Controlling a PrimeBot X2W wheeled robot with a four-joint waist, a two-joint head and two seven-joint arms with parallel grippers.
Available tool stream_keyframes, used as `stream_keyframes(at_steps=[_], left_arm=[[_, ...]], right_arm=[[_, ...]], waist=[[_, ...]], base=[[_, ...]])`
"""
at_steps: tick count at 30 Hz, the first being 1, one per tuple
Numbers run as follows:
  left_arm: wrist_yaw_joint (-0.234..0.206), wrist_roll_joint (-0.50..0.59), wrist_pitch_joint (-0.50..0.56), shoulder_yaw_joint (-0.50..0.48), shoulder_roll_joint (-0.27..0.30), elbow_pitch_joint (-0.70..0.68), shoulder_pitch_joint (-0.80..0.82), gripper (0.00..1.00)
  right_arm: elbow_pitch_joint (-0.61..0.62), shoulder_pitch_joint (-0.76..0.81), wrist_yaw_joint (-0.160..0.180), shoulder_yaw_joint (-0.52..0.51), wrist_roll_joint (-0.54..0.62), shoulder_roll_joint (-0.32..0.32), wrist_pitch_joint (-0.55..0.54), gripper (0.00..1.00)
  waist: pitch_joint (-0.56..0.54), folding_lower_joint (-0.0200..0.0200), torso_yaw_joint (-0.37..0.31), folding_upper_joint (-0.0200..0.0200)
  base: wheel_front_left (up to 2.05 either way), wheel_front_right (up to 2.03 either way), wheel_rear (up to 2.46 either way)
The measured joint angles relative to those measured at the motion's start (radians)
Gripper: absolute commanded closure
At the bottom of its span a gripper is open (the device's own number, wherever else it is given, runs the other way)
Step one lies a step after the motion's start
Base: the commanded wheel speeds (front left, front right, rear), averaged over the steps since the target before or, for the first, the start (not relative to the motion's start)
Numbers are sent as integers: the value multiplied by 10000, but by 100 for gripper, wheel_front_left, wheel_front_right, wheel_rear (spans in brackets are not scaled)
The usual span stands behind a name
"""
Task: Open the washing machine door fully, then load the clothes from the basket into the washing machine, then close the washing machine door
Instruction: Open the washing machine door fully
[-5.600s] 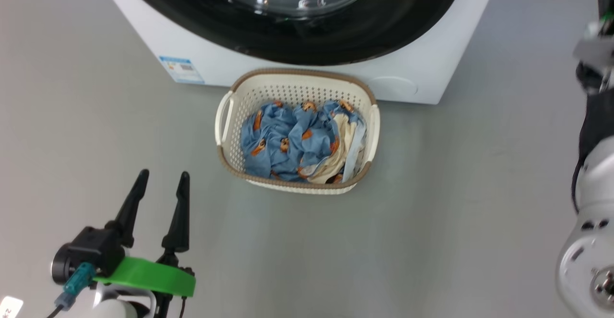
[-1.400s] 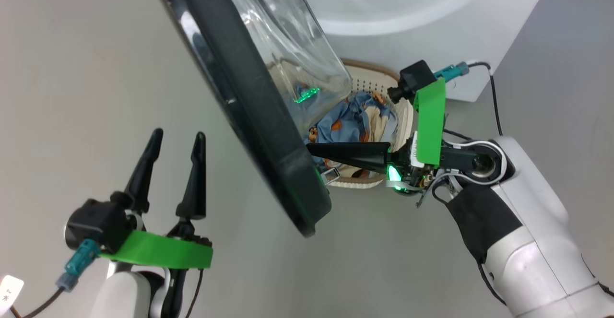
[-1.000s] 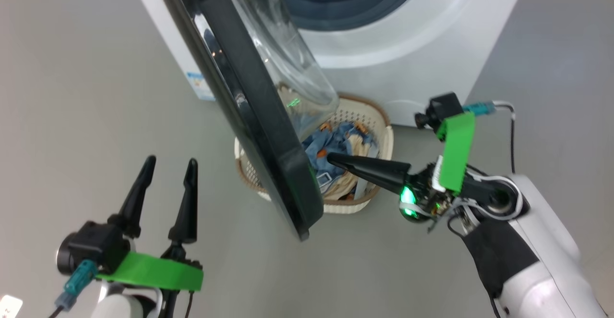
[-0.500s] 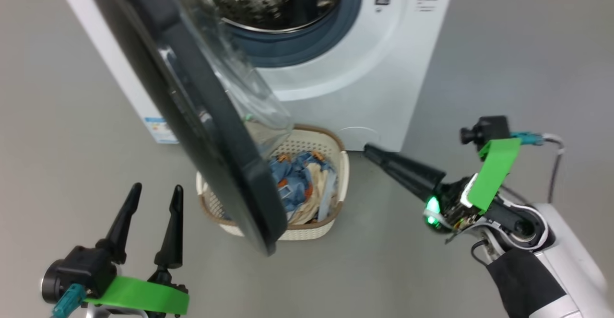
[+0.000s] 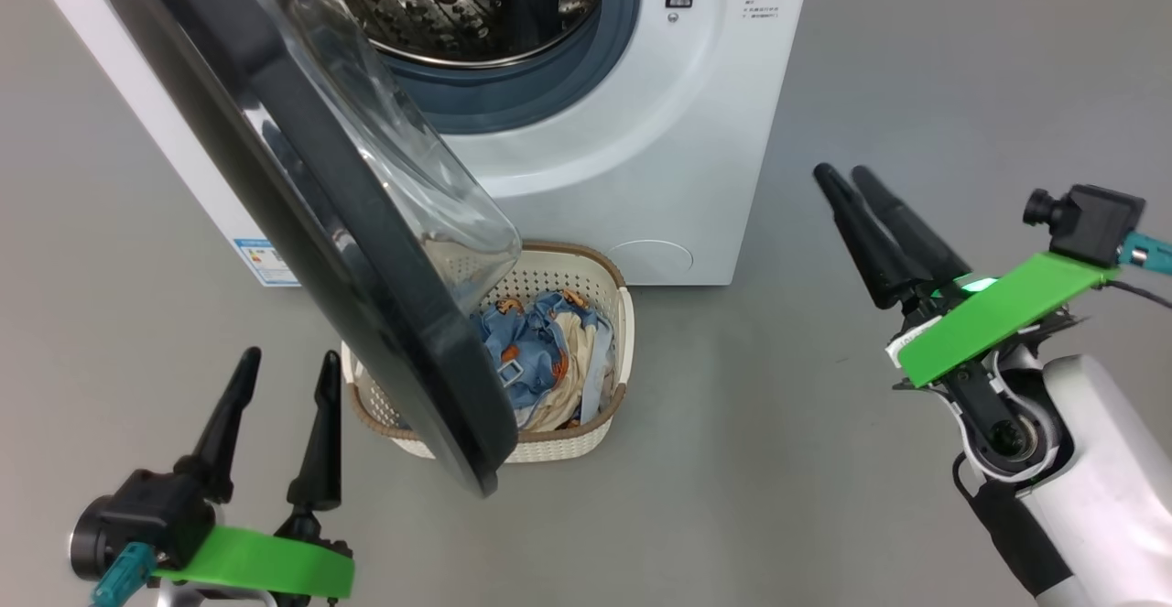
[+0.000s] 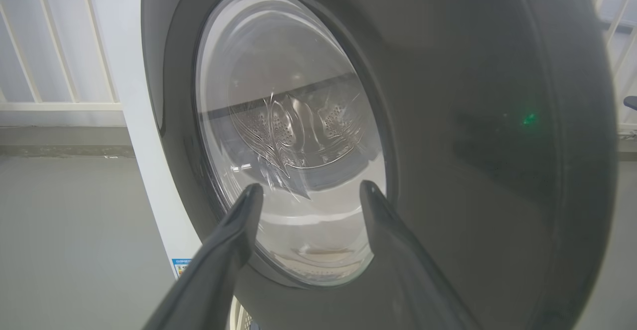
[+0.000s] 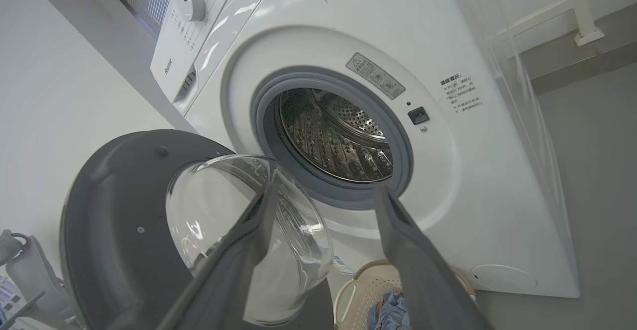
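The washing machine (image 5: 641, 149) stands with its steel drum (image 5: 439, 3) exposed. The washing machine door (image 5: 302, 250) is swung out toward me, its glass bowl (image 5: 412, 195) hanging over the basket (image 5: 568, 428). Part of the basket is hidden behind the door. The clothes (image 5: 531, 360), blue print and cream cloth, lie inside the basket. My left gripper (image 5: 288, 360) is open at the lower left, facing the door's outer face (image 6: 497, 121). My right gripper (image 5: 840, 172) is open and empty, right of the machine, looking at the drum (image 7: 338, 136) and door (image 7: 114, 210).
Bare grey floor (image 5: 778, 406) lies between the basket and my right arm. A blue label sticker (image 5: 261, 259) sits low on the machine's front. A white railing (image 6: 50, 71) runs behind the machine. The control knob (image 7: 186, 1) is at the machine's top.
The door went from shut to swung wide open. My right gripper has pulled away from the door's edge and basket, moving right with its fingers now pointing up. The camera has lifted.
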State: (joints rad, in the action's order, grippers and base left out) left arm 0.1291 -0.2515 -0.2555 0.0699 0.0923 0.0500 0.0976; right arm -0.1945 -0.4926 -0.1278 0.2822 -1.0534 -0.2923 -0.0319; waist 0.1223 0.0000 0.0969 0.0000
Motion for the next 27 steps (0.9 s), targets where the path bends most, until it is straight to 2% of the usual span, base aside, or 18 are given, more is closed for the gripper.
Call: stream_keyframes(at_steps=[6, 7, 10, 16, 22, 27], left_arm=[[0, 2, 0, -115, 4, 0, -6, 0], [0, 2, 0, -115, 4, 0, -6, 0], [0, 6, 0, -228, 12, -21, -35, 0], [0, 81, 0, -412, -46, -54, -151, 0], [0, 184, 0, -654, -125, -90, -233, 0], [0, 366, 0, -976, -153, -178, -622, 0]], right_arm=[[-288, 13, 0, 295, 2520, -345, 1749, 0], [-288, 13, 0, 295, 2520, -345, 1749, 0], [-397, 58, 0, 127, 3666, -322, 2385, 0], [-253, 822, 0, -639, 5724, 92, 2738, 0], [593, 2040, -2, -1233, 7455, 424, 2817, 0], [1292, 3102, -2, -1743, 8092, 997, 2819, 0]], waist=[[-51, 0, -31, 0], [-51, 0, -31, 0], [-60, 1, -121, 0], [-99, 0, -348, 0], [-212, 1, -562, 0], [-325, 0, -719, 0]], base=[[0, 0, 0], [0, 0, 0], [0, 0, 0], [0, 0, 0], [0, 0, 0], [0, 0, 0]])
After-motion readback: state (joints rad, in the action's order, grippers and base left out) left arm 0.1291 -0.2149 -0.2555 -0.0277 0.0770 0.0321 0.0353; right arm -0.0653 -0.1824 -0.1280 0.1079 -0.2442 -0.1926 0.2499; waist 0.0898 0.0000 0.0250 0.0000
